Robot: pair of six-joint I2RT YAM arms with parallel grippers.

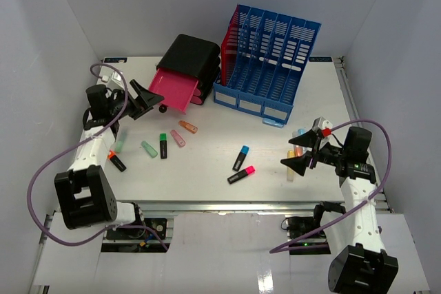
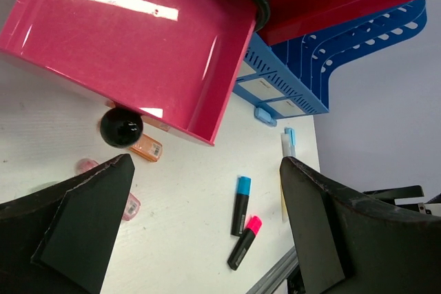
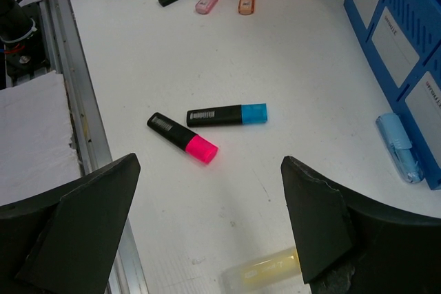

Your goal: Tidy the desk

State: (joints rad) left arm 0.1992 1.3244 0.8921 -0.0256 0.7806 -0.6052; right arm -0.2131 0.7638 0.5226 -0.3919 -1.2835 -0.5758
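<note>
Highlighters lie scattered on the white desk (image 1: 213, 135). My left gripper (image 1: 145, 98) is open and empty beside the open pink drawer (image 2: 131, 46), its black knob (image 2: 121, 127) just ahead of the jaws. My right gripper (image 1: 303, 153) hangs open and empty over the desk's right side, with a yellow highlighter (image 3: 265, 270) below its right finger (image 3: 324, 218). A blue-capped highlighter (image 3: 227, 115) and a pink-capped highlighter (image 3: 182, 138) lie ahead of it.
A black drawer unit (image 1: 189, 56) and a blue file rack (image 1: 269, 60) stand at the back. Orange (image 1: 187, 127), pink (image 1: 178, 138), green-capped (image 1: 163, 145) and mint (image 1: 149, 149) highlighters lie left of centre. A light blue one (image 3: 400, 148) rests against the rack. A metal rail (image 3: 76, 87) edges the front.
</note>
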